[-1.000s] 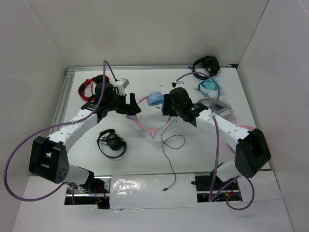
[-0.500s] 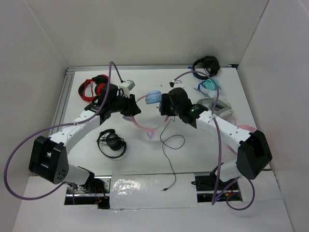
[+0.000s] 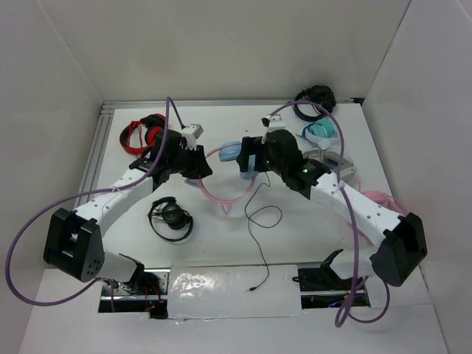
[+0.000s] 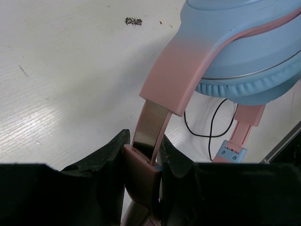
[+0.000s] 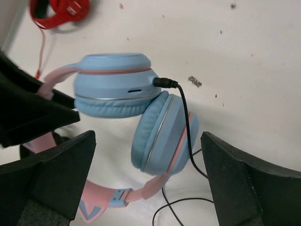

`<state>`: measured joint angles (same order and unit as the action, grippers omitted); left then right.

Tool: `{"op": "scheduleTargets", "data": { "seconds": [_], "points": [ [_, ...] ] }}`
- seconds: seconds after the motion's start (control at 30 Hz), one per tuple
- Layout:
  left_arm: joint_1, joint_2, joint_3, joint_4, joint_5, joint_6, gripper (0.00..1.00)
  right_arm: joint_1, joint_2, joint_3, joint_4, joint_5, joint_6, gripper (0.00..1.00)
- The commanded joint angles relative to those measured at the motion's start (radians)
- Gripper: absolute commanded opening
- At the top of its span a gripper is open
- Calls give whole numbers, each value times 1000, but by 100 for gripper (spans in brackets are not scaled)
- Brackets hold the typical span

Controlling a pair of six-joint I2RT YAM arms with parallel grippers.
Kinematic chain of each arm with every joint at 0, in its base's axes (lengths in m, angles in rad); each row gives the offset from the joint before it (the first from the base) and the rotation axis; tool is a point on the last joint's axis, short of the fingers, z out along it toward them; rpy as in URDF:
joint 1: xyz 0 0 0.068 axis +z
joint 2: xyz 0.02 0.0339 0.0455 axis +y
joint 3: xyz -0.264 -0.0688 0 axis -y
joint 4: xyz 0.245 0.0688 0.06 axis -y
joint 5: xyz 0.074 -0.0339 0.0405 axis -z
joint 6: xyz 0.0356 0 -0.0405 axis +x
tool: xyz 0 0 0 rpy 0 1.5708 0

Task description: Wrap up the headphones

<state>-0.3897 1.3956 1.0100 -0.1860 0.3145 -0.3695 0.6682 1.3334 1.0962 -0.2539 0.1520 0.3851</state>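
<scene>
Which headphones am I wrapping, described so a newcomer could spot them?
Look at the middle of the table. The headphones are there, their pink headband pinched by the left gripper. Only this pair has light blue cups on a pink band, with a long black cable trailing toward the near edge.

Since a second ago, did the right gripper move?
Yes. The right gripper edged slightly left, away from the teal headphones, and opened wide.

At the centre of the tabletop (image 3: 295, 243) are the headphones (image 3: 230, 151), left gripper (image 3: 198, 168) at their left, right gripper (image 3: 247, 162) over their right. Their cable (image 3: 259, 243) trails toward the near edge; a spare headset (image 3: 170, 217) lies left of it, a 3rd headset (image 3: 140, 133) far-left.
</scene>
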Motion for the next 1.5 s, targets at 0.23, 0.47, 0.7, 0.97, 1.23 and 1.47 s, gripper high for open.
{"op": "scheduleTargets", "data": {
  "seconds": [0.23, 0.47, 0.7, 0.97, 1.23, 1.47],
  "points": [
    [-3, -46, 131, -7, -77, -104, 0, -9, -298, -193, 139, -135, -68, 100],
    [-3, -35, 160, -23, -81, -152, 0, 1, -196, -196, 84, -246, 26, 97],
    [-12, -79, 121, 16, 0, -181, 0, -5, -119, -164, 176, -76, 199, 90],
    [-44, -173, 32, 88, -6, -284, 0, 19, 0, -62, 110, 133, 296, 67],
    [-101, -181, 44, 36, -106, -289, 0, 85, 3, -19, 26, 418, 339, 23],
    [-123, -182, 42, 74, -69, -218, 40, 110, 27, 33, -33, 428, 302, 0]
  ]
}}
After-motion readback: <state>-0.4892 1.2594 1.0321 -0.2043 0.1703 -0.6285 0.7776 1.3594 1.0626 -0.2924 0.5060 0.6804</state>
